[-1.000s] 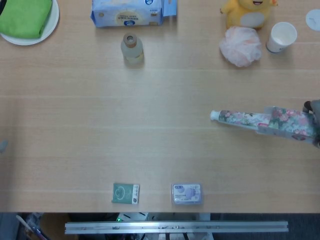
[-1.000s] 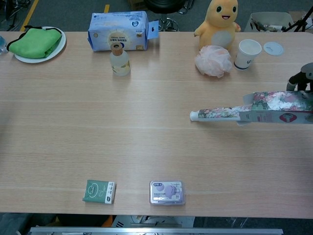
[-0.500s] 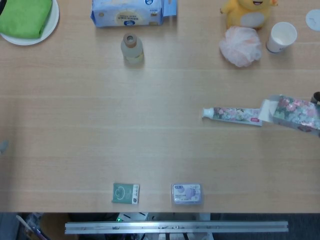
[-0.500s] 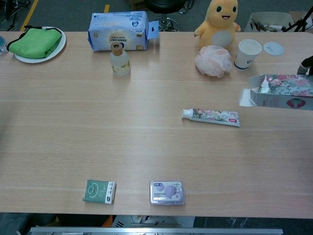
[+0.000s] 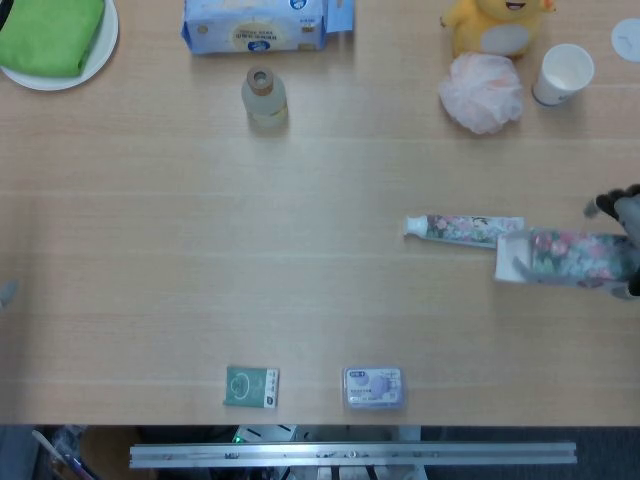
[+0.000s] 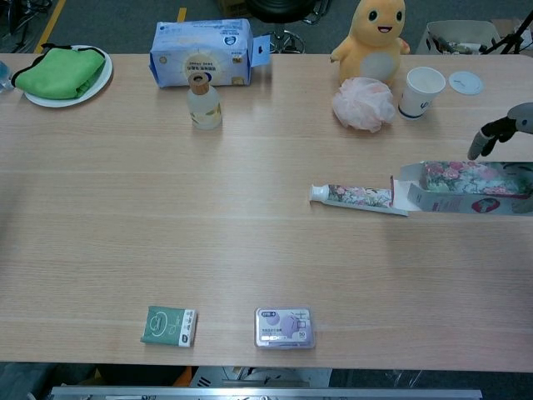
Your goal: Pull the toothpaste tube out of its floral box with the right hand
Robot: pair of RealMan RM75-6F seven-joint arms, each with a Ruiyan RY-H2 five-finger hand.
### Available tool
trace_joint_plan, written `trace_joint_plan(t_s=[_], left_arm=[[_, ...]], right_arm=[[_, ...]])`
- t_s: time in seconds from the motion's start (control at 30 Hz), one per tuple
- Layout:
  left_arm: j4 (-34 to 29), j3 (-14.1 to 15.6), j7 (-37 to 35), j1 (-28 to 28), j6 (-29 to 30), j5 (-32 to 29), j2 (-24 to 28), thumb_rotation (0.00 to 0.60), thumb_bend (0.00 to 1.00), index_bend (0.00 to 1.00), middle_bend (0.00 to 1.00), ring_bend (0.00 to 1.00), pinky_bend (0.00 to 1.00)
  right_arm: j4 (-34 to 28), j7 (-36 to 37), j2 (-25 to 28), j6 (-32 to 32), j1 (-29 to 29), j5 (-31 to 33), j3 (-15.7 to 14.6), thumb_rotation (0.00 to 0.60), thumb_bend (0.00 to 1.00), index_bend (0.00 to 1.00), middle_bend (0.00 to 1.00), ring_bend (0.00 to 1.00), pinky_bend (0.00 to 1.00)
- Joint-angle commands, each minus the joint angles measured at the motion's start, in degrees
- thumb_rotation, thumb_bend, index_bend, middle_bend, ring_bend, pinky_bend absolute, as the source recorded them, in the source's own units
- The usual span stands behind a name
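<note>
Toothpaste tube (image 6: 358, 197): lies flat on the table (image 6: 250, 242), fully out of the box, cap end pointing left, its tail just beside the box mouth.
Tube handling: judged light, soft-walled and smooth; best taken across the flat body, not the cap.
Floral box (image 6: 462, 187): thin card, open flap facing left, likely crushes under a hard squeeze.
Right hand (image 6: 502, 132): at the frame edge, open at the box's far end, not holding it; fingers spread wide.
Left hand: not visible.
</note>
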Motion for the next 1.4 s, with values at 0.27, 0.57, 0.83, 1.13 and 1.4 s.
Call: trace_joint_plan(t_s=[0.27,0.57,0.83,1.13,1.4], left_arm=[[0.01,-0.15,-0.01,-0.02,0.43,0.27,-0.14,0.6,0.17,0.01,0.0,0.0,0.24],[-0.4,-1.13,-1.03,0.01,3.43,1.99,-0.7,0.6,0.17,0.04,0.0,0.0,0.24],[0.4,-2.0,-2.91,-0.41,7.07,5.21,-1.78,0.6,0.17,0.1,0.0,0.0,0.24],[-1.51,-1.69,-0.45,-1.34,6.04,5.73,-1.58,0.6,0.17,0.1,0.0,0.0,0.24],[-1.74,-1.49,-0.17,-1.53,5.78,5.61,-1.87,0.6,0.17,0.1,0.0,0.0,0.24]], right_arm=[[2.84,9.61,-6.11,15.09,-12.75,-20.59,4.6,0.6,0.0,0.0,0.0,0.0,0.18],[13.27,9.18,-17.07,30.18,-24.03,-37.15,3.92,0.6,0.0,0.01,0.08,0.0,0.18],[26.16,12.54,-24.79,39.21,-33.22,-47.59,2.23,0.6,0.0,0.1,0.13,0.02,0.18],[29.15,12.92,-25.68,45.02,-40.04,-52.6,2.13,0.6,0.0,0.14,0.15,0.03,0.18],[27.1,11.19,-23.53,46.69,-43.87,-53.18,3.12,0.6,0.0,0.14,0.16,0.03,0.18]])
